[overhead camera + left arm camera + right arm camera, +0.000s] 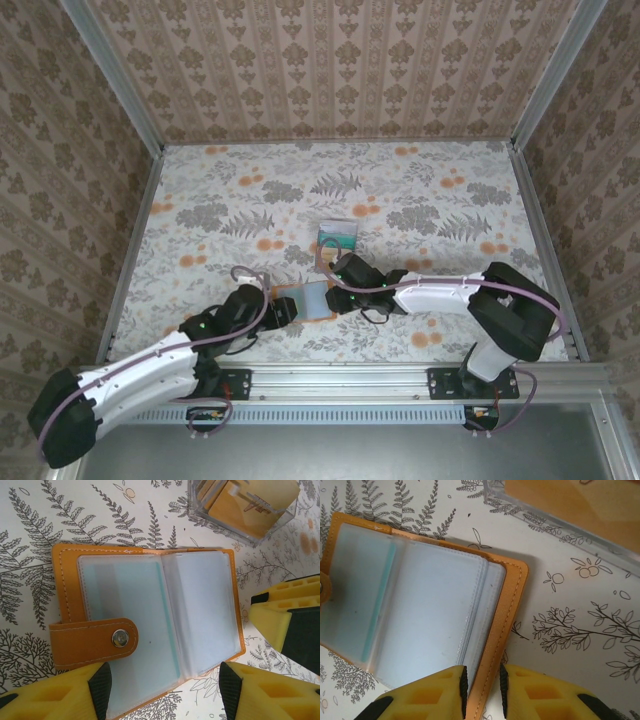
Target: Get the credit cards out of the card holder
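On the fern-patterned tabletop [420,200] the orange stitched bifold card holder [150,620] lies open and flat. The left gripper [162,692] is spread wide, straddling one edge. The right gripper [482,692] is closing on the right cover. A teal plastic card [125,600] sits in a clear pocket.

Card holder [200,610]: one.
Teal card [125,615] behind its clear sleeve: one.
Clear box [280,522]: one.
Orange-tan cards [260,505] in the box: number unclear.
Snap stud [120,638]: one.
Grippers: two, left gripper [165,685] and right gripper [482,692].
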Motion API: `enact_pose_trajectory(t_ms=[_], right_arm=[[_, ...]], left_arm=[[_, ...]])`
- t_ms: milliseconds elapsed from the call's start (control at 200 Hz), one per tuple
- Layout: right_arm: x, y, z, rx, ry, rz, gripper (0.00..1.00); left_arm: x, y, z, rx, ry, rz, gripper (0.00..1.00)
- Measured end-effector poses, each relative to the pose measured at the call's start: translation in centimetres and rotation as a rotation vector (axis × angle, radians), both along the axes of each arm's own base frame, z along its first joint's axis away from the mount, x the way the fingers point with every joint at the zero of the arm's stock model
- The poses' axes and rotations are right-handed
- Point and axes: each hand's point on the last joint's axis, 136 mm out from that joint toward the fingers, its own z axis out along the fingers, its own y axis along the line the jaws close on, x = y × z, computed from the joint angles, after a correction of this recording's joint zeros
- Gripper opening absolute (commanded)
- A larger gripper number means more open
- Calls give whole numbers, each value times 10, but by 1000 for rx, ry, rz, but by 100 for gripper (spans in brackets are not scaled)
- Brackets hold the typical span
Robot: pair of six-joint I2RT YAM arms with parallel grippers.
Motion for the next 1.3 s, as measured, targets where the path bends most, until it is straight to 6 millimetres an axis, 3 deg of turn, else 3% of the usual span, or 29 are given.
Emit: enact_pose_trajectory(t_ms=[580,1105,1300], right_arm=[[-3,4,-9,3,29,-22,27],[-3,3,-15,-16,31,-36,26],[-3,6,-14,-14,32,-38,26]], left_arm=[[-3,0,-24,59,54,-7,61],[1,-6,-25,58,44,-11,63],[-1,-12,-16,21,27,-30,64]])
